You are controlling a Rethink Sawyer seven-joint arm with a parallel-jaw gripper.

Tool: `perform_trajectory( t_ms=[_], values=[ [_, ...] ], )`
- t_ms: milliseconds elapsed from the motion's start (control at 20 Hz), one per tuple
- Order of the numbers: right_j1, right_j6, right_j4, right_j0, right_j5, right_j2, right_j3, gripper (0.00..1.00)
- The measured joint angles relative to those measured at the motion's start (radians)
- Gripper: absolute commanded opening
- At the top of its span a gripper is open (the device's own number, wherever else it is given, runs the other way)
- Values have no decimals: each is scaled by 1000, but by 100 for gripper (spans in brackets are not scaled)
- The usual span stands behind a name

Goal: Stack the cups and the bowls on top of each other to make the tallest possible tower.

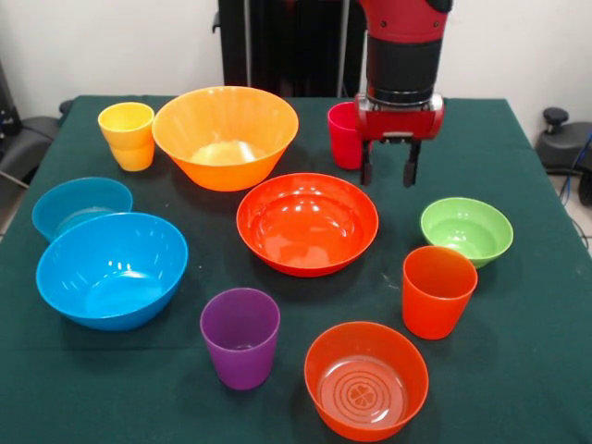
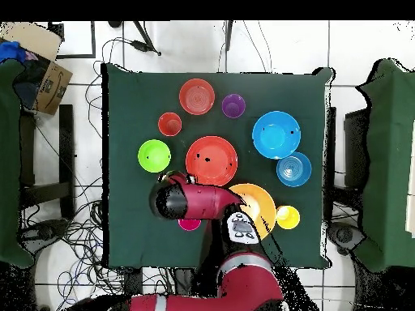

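**Gripper beside the crimson cup**

The gripper [image 1: 389, 172] hangs with fingers [image 1: 410, 170] fully open, holding nothing. The crimson cup [image 1: 343, 135] stands upright just beside them (towards the large orange-yellow bowl [image 1: 225, 136]), on the green table [image 1: 536, 324].

The worktop [image 1: 518, 351] wore a dark green cloth. Glossy plastic cups were yellow [image 1: 128, 135], crimson [image 1: 343, 135], orange-red [image 1: 437, 290] and purple [image 1: 240, 337]. Plastic bowls were large orange-yellow [image 1: 225, 136], large blue [image 1: 112, 269], small blue [image 1: 81, 207], shallow red-orange [image 1: 307, 223], small green [image 1: 466, 230] and translucent orange with moulded concentric rings [image 1: 366, 379]. The arm's gripper [image 1: 388, 171] was black beneath a red housing.
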Motion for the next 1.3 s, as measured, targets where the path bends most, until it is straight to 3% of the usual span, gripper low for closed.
perform_trajectory(
  t_ms=[500, 1300],
  values=[
    [5, 0, 0, -54, 0, 55, -31, 100],
    [-12, 0, -1, -67, 0, 100, -62, 100]
  ],
)
